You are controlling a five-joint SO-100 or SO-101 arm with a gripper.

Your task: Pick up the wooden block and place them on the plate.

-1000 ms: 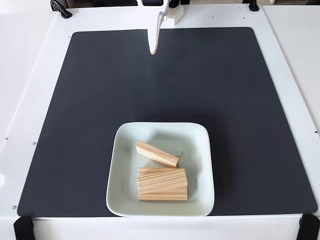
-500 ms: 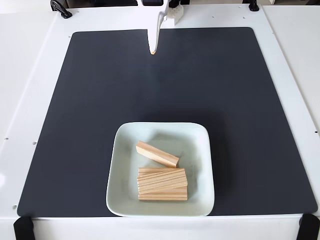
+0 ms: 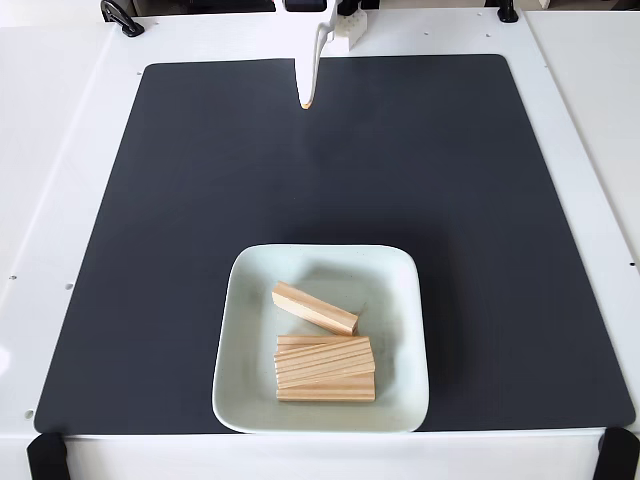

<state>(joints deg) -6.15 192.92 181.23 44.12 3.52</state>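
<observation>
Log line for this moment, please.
white claw: far edge of dark mat, holding nothing | light-wood rectangular blocks: on pale mint-green square plate | mat: no blocks

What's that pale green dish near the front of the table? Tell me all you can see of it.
The plate is a pale mint-green square dish with rounded corners and a raised rim, smooth and glossy like ceramic. It sits flat on the black mat, near the mat's front edge. Inside lie wooden blocks: one angled alone toward the back, the others stacked close together at the front. The tool hangs far behind, apart from it.
</observation>
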